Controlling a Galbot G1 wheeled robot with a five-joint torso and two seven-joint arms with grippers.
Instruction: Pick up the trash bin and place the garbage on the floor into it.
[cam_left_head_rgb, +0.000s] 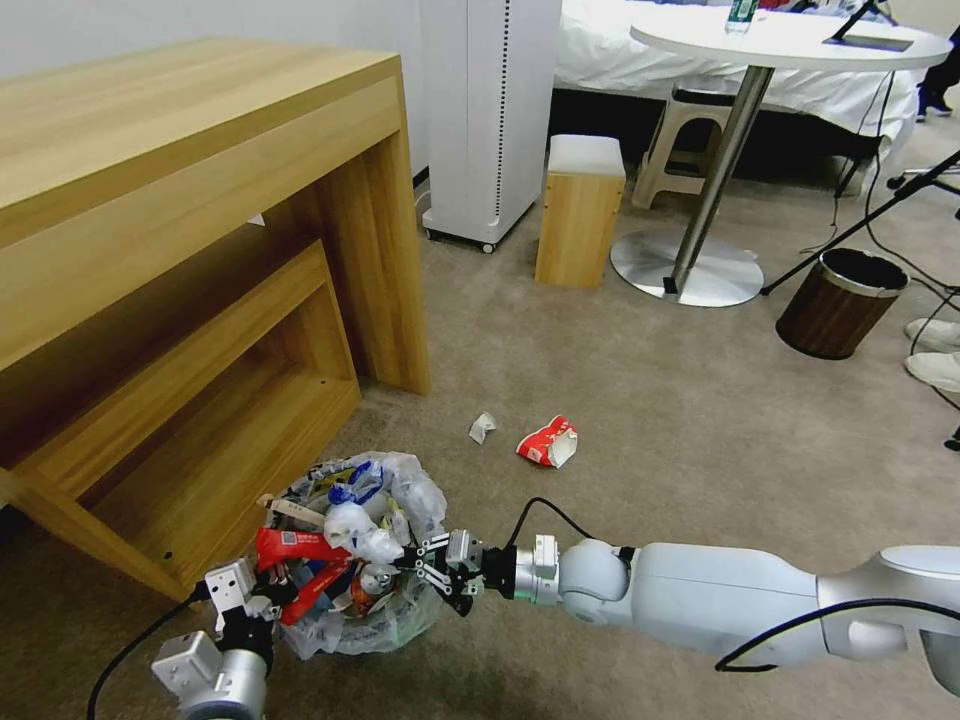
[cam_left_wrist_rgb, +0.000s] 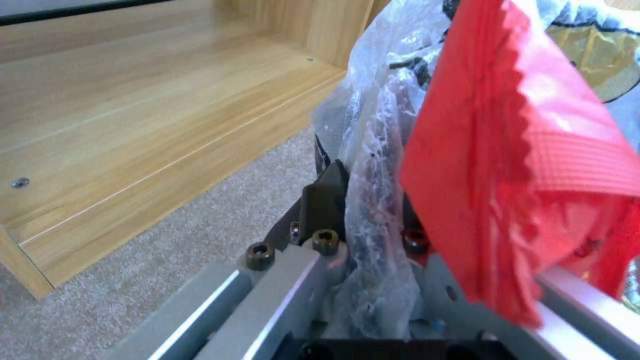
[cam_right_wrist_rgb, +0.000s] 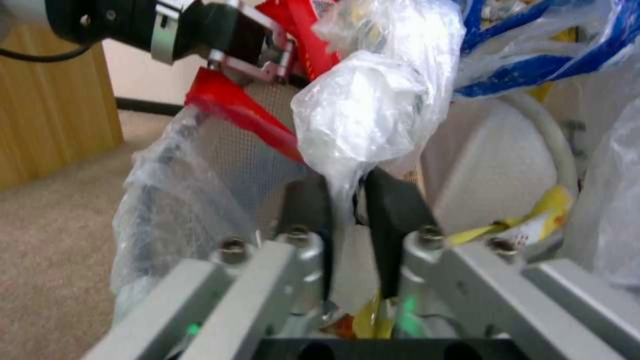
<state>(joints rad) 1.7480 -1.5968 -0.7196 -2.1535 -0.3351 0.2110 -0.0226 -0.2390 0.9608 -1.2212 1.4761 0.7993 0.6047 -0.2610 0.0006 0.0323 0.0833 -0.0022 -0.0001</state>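
Two claws work at the trash bin (cam_left_head_rgb: 365, 560), which sits low at about 7 o'clock in the head view, by the wooden shelf (cam_left_head_rgb: 200, 430). The left claw (cam_left_wrist_rgb: 363, 200) is clamped on the bin's plastic bag rim. The right claw (cam_right_wrist_rgb: 347, 210) is starting to open on a crumpled clear plastic wad (cam_right_wrist_rgb: 367, 110) over the full bin. I think it is dropping this piece in. Next it should let go and reach for more garbage. A red and white wrapper (cam_left_head_rgb: 548, 442) and a crumpled paper (cam_left_head_rgb: 482, 428) lie on the floor (cam_left_head_rgb: 650, 400), near the middle.
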